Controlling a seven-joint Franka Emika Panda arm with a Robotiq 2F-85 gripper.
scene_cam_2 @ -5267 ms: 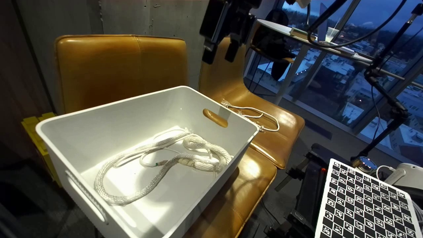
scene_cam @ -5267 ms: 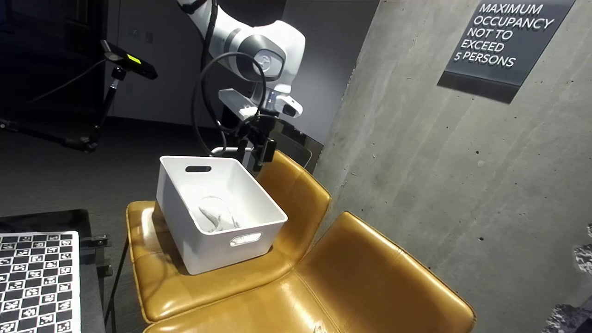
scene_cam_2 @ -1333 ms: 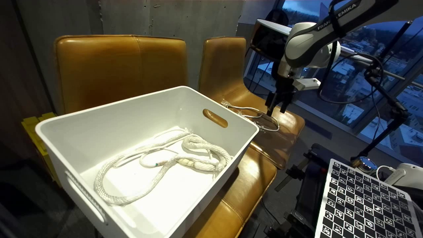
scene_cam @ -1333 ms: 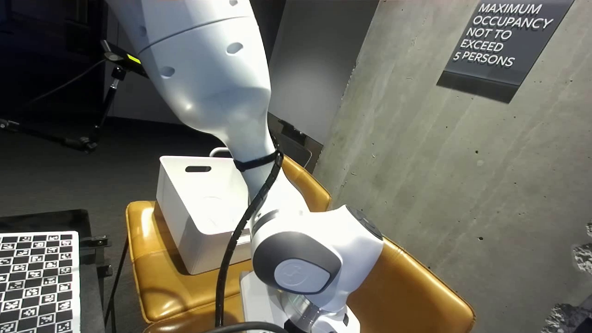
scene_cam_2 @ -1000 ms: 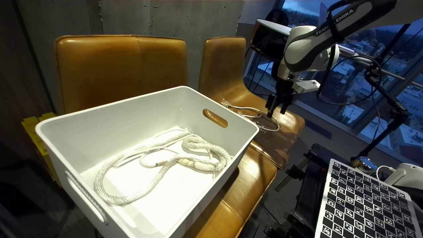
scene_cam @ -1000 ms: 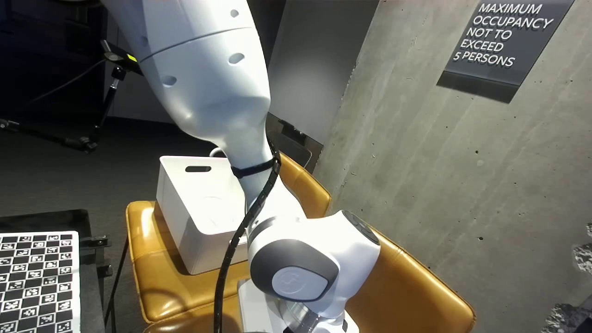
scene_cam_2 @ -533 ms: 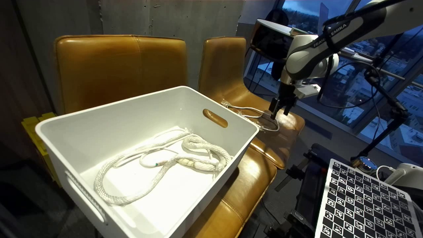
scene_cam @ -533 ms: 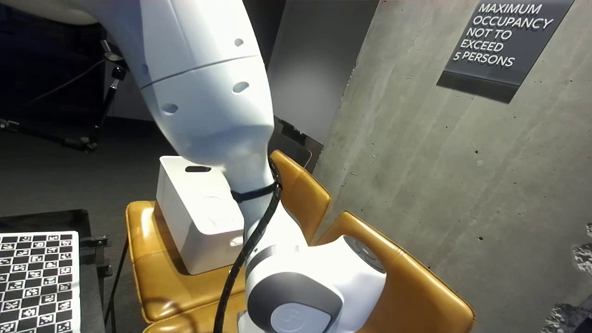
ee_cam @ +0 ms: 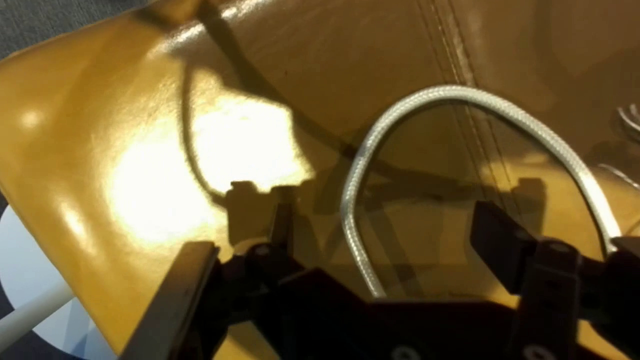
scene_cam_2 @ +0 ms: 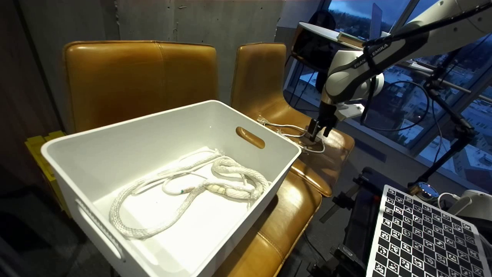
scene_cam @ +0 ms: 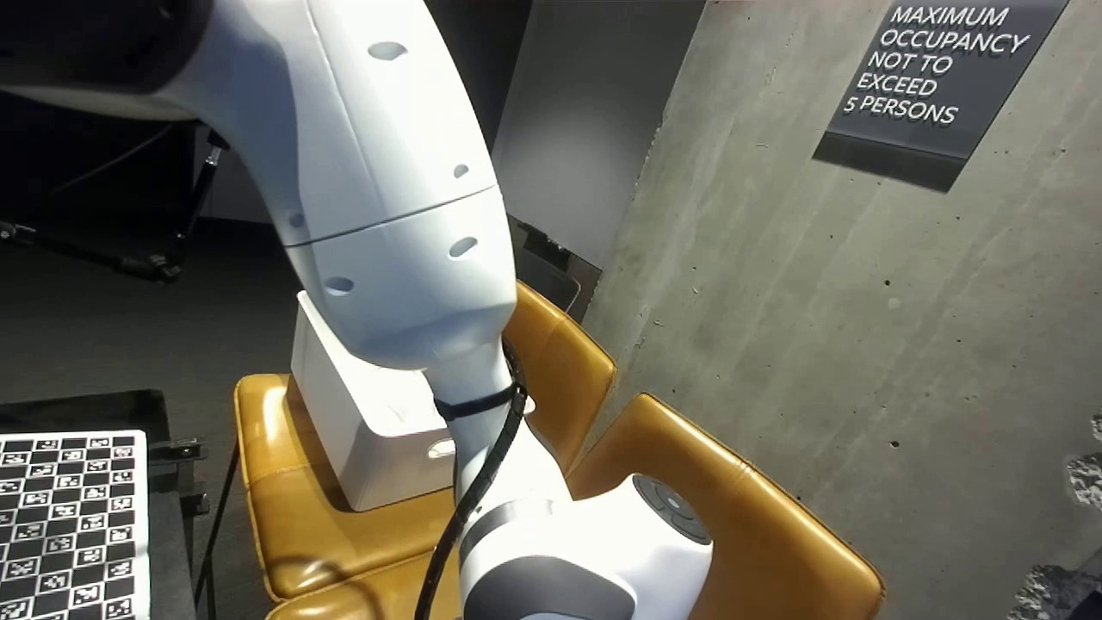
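fingers (ee_cam: 500, 245) stand apart, pointing down over white braided cord (ee_cam: 450, 92); one side of its loop shows in the gap, can't tell if touching. cord lies curved on tan leather chair seat (ee_cam: 125, 110). white plastic bin (scene_cam_2: 153, 142) sits on neighboring chair (scene_cam_2: 284, 223), white rope (scene_cam_2: 138, 233) loosely looped inside. black-and-white marker board (scene_cam_2: 426, 238), well apart from the cord, shows in both exterior views.

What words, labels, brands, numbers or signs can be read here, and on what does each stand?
"MAXIMUM OCCUPANCY NOT TO EXCEED 5 PERSONS": wall sign.
"FRAN... EMIKA": robot arm, middle letters hidden.
Checkered board: marker patterns, too small to read as any text.
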